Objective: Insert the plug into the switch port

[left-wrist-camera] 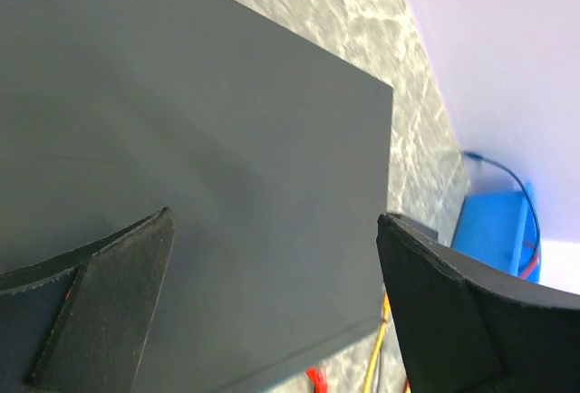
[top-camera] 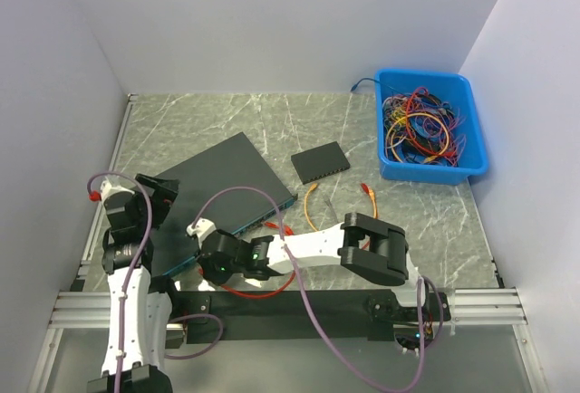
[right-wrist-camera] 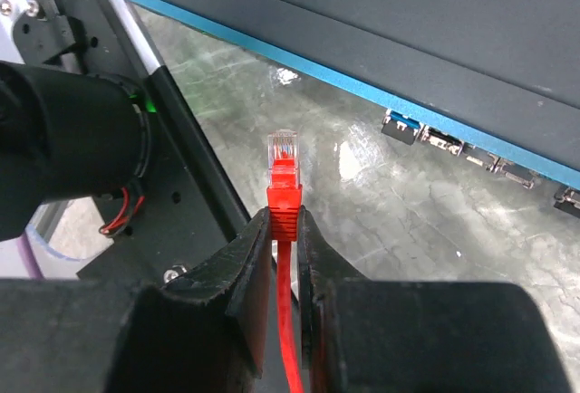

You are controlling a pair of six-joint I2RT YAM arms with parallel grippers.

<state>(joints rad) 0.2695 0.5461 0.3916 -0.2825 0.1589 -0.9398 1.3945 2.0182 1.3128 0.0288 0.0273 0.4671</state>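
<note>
Switch point(top-camera: 227, 189) lies flat beneath my left gripper point(left-wrist-camera: 272, 221), whose fingers are spread wide, poised, I judge, to steady it. My right gripper point(right-wrist-camera: 283, 227) clamps the plug point(right-wrist-camera: 283, 162) by its red boot, leaving the clear tip free for entry. The ports point(right-wrist-camera: 444, 139) sit ahead and right of it, apart.

Looks down on dark switch point(left-wrist-camera: 208, 139) top between wide-spread fingers point(left-wrist-camera: 109, 293) of left gripper point(left-wrist-camera: 274, 219); shows marbled table point(left-wrist-camera: 344, 13) beyond, blue bin point(left-wrist-camera: 494, 230) far right, yellow cable point(left-wrist-camera: 376, 357) by lower edge.
</note>
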